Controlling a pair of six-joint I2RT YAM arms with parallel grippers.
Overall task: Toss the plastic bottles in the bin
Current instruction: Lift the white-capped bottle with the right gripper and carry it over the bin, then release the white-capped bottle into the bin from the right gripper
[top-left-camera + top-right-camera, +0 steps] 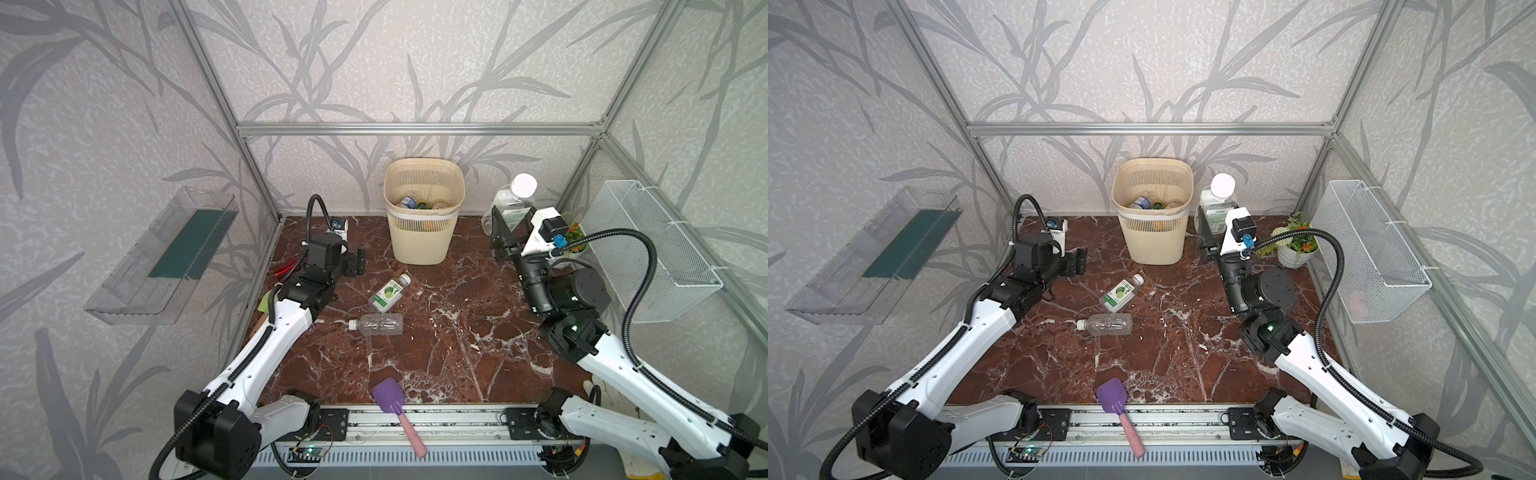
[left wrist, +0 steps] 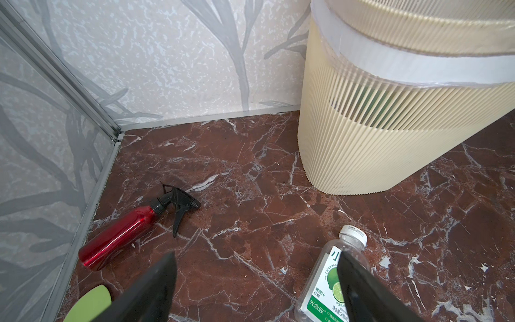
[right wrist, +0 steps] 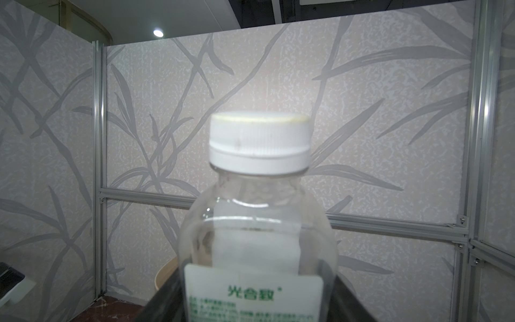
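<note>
Pinching a white-capped bottle (image 1: 510, 198) beside the bin (image 1: 422, 239), the right claw (image 1: 513, 222) hovers; left claw (image 2: 256, 255) spread by lime-label bottle (image 2: 326, 281).

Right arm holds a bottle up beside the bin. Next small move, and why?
Probably swing the right gripper sideways until its white-capped bottle hangs over the bin: the bottle is gripped and raised, but sits right of the rim.
</note>
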